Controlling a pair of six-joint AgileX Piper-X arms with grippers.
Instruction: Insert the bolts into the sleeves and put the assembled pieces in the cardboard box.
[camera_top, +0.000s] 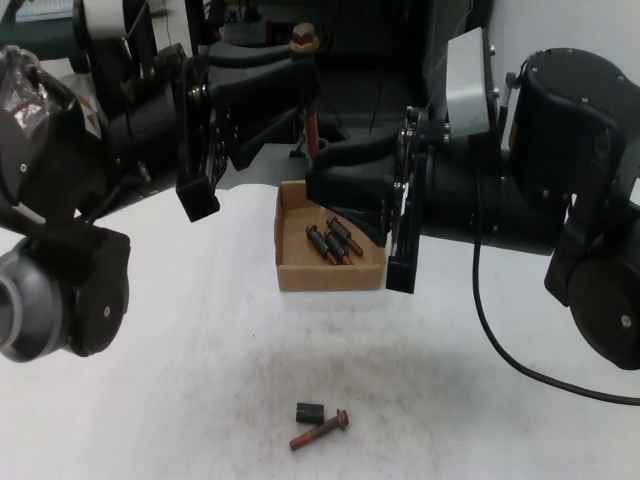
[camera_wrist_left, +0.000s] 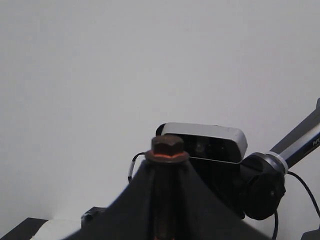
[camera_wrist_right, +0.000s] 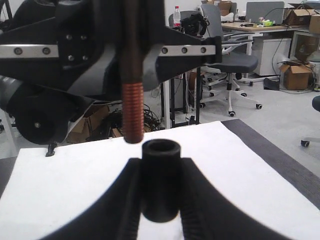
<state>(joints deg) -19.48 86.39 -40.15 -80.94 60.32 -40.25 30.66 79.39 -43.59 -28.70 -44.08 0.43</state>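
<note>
Left gripper (camera_wrist_left: 166, 172) pinches the bolt (camera_wrist_right: 133, 60) upright, twelve-to-six, its tip just above, slightly off, the sleeve (camera_wrist_right: 160, 187) clasped by the right gripper (camera_wrist_right: 160, 165).

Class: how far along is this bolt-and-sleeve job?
Done: assembled pieces lie in the cardboard box. In hand: the left end effector holds a bolt above the sleeve in the right end effector, not yet inserted. Left: that pair, plus a loose bolt and loose sleeve on the bench.
</note>
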